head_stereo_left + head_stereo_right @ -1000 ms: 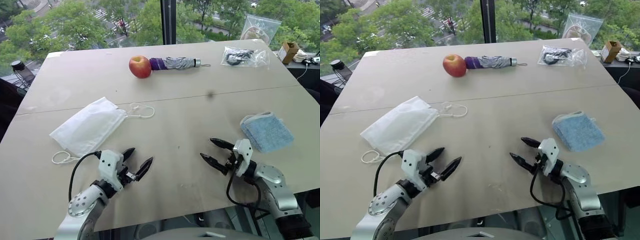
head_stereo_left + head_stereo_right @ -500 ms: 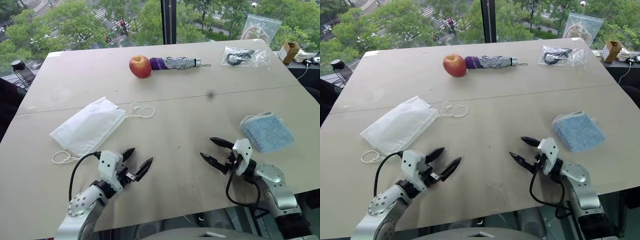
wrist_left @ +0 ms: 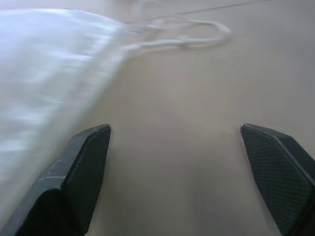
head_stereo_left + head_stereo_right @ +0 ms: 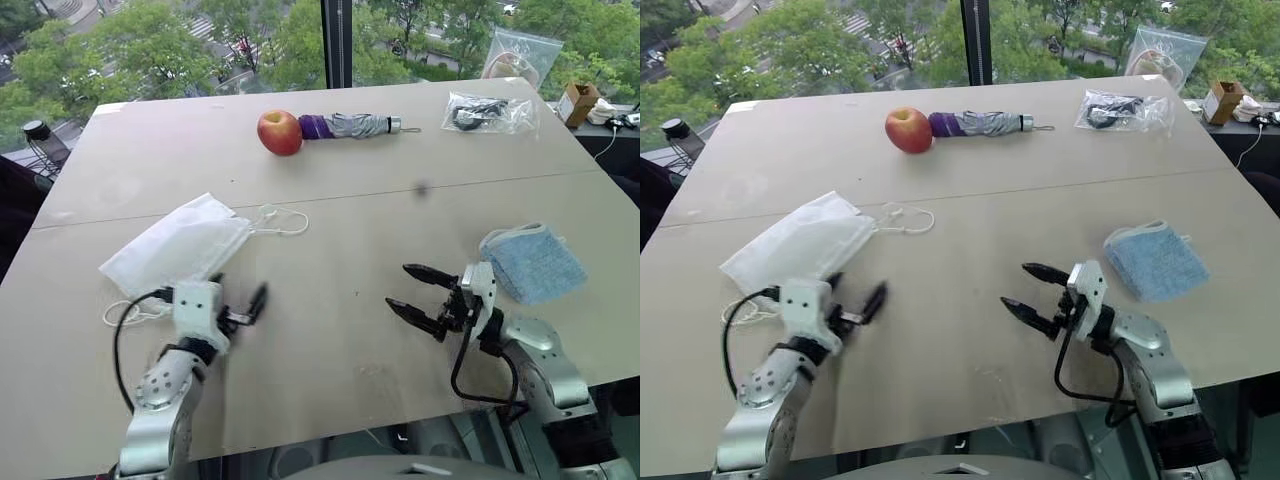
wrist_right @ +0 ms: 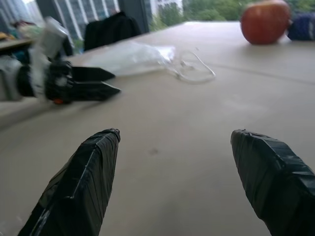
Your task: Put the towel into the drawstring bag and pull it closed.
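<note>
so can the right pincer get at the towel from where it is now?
Probably yes. The towel lies flat just beside the right pincer, nothing between them, and the jaws are open. But the pincer points away from it, so the wrist would need to swing round.

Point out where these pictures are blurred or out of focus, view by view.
Left eye view: the left gripper is smeared by motion, while the red apple stays crisp. Left wrist view: the thin white drawstring bag is streaked and soft. Right wrist view: the right gripper's own black fingers are sharp, but the apple is slightly soft.
</note>
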You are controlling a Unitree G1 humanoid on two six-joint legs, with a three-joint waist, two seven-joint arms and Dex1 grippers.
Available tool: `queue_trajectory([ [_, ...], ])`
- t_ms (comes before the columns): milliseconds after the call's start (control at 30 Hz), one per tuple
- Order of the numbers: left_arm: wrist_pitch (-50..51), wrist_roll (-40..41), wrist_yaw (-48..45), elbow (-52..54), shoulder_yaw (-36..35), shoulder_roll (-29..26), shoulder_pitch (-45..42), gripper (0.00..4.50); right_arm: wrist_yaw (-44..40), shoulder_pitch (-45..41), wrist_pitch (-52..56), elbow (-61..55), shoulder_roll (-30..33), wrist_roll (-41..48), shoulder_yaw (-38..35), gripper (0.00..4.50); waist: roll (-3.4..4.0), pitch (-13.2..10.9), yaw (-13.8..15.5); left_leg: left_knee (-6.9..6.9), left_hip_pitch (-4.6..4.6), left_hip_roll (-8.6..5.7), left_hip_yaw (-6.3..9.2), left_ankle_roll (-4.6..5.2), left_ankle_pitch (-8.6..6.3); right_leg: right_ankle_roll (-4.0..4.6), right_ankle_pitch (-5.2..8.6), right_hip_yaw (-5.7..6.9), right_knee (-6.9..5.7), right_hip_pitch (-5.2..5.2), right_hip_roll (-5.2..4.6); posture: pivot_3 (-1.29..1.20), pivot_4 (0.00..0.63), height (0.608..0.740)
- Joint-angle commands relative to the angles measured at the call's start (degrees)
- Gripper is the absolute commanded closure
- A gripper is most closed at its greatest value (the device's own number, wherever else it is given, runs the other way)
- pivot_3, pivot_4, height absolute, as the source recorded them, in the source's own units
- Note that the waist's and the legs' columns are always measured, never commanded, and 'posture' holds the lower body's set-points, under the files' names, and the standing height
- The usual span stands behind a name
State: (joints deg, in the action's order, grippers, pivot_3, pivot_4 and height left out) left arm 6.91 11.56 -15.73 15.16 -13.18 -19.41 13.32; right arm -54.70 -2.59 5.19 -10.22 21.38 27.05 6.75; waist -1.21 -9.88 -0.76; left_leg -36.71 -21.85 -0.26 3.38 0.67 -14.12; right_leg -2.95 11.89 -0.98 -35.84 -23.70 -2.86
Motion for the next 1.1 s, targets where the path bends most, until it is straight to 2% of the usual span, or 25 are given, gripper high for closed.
queue_trajectory([
  [33,-5.3,-6.5,6.0,-1.6,-3.3,-0.7,-1.4,0.16,-1.9,-1.9,2.5,-4.6,0.5,3.2,0.6,0.65,-0.02,0.0,0.2,0.00,-0.02,-0.02,0.01,0.00,0.00,0.02,-0.02,0.02,0.01,0.00,-0.02,0.00,0.150,0.740],
  [100,-7.7,-9.3,7.8,-3.3,-4.0,-1.3,-1.4,0.16,-1.3,-2.8,2.6,-4.9,0.3,2.4,0.8,0.65,-0.02,0.0,0.3,0.00,-0.05,-0.06,0.01,-0.01,0.00,0.12,-0.08,0.02,0.02,0.00,-0.06,0.00,0.150,0.740],
  [200,-7.6,-9.1,9.4,-5.4,-5.7,-0.7,-2.0,0.16,-1.8,-3.9,2.6,-5.8,0.4,2.1,1.8,0.65,-0.02,0.0,0.3,0.00,-0.05,-0.10,-0.03,-0.01,0.00,0.13,-0.08,0.01,0.04,0.00,-0.15,0.00,0.150,0.740],
  [667,-8.7,-15.0,6.8,-10.8,-4.2,-6.8,-4.4,0.16,-0.9,-4.6,1.6,-5.1,0.2,-0.6,3.0,0.65,-0.04,0.0,0.2,-0.06,-0.04,-0.08,-0.02,-0.01,0.00,0.20,-0.14,0.09,-0.03,0.01,-0.13,0.00,0.150,0.740],
  [700,-8.4,-15.0,6.8,-11.0,-4.2,-6.9,-4.5,0.66,-0.8,-4.6,1.5,-5.1,0.1,-0.7,3.0,0.65,-0.04,0.0,0.2,-0.06,-0.04,-0.08,-0.02,-0.01,0.00,0.21,-0.14,0.09,-0.03,0.01,-0.13,0.00,0.150,0.740],
  [767,-7.4,-14.6,6.5,-11.4,-4.3,-6.9,-4.8,1.21,-0.5,-4.8,1.6,-5.2,0.0,-0.9,3.0,0.65,-0.05,0.0,0.1,-0.06,-0.03,-0.09,-0.02,-0.01,0.00,0.19,-0.15,0.07,-0.03,0.01,-0.13,0.00,0.150,0.740],
  [967,-6.3,-14.2,5.5,-12.3,-4.2,-6.6,-5.4,4.15,-0.1,-5.0,1.4,-4.9,-0.3,-1.7,2.9,0.65,-0.01,0.0,0.4,-0.06,-0.03,-0.11,-0.01,-0.01,0.00,0.09,-0.22,0.10,-0.03,0.01,-0.15,0.00,0.150,0.740],
  [1000,-6.1,-14.1,5.4,-12.3,-4.2,-6.5,-5.4,4.38,0.0,-5.1,1.3,-5.0,-0.3,-1.8,2.9,0.65,0.01,0.0,0.4,-0.07,-0.03,-0.11,-0.02,-0.01,0.01,0.10,-0.21,0.10,-0.03,0.02,-0.16,0.00,0.150,0.740],
  [1100,-5.8,-14.0,5.2,-12.3,-4.2,-6.3,-5.5,4.38,0.3,-5.1,1.4,-5.1,-0.2,-2.0,2.9,0.65,0.01,0.0,0.5,-0.12,-0.04,-0.14,-0.02,-0.01,0.01,0.10,-0.21,0.06,-0.03,0.03,-0.20,0.00,0.150,0.740],
])
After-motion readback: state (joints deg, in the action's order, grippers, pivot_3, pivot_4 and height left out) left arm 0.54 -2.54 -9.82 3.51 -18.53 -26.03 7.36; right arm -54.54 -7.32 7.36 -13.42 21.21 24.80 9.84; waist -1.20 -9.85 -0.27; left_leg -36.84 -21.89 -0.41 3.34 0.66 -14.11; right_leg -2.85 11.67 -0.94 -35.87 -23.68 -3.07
